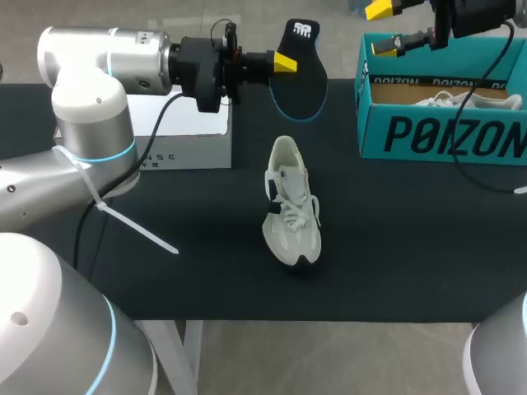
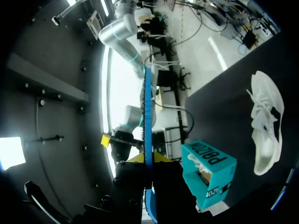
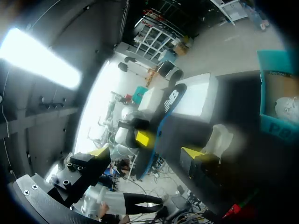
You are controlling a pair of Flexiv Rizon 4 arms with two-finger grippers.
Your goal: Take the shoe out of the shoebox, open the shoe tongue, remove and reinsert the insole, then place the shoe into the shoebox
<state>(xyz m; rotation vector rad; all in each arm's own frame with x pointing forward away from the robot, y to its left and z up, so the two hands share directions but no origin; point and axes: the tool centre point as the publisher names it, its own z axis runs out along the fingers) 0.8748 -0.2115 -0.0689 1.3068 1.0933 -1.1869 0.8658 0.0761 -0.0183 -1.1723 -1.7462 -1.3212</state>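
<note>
Shoe (image 1: 292,204): white, resting on its sole near the middle of the black table (image 1: 412,247); heel toward the far edge, toe toward the near edge, laces loose.
Insole (image 1: 298,74): black with a blue rim, held clear of the table above the far edge, beyond the shoe's heel and apart from it.
Left claw (image 2: 148,157): pinching the insole, which runs edge-on between the two yellow tips.
Left arm: enters from the left side, wrist level and pointing toward the right edge.
White box (image 1: 185,140): at the far edge, left of the shoe, under the left wrist, which covers part of it.
Shoebox (image 1: 445,132): teal, open, at the far right corner, well apart from the shoe; its right end is cut off.
Second shoe (image 1: 461,100): white, inside the shoebox, mostly hidden by the front wall.
Right claw (image 1: 382,27): fingers spread, holding nothing, above the shoebox's far left corner.
Right arm: mostly out of frame; a black cable (image 1: 471,115) hangs from it across the shoebox front.
Hard to make out: the shoe is only a pale blur in the right wrist view.
</note>
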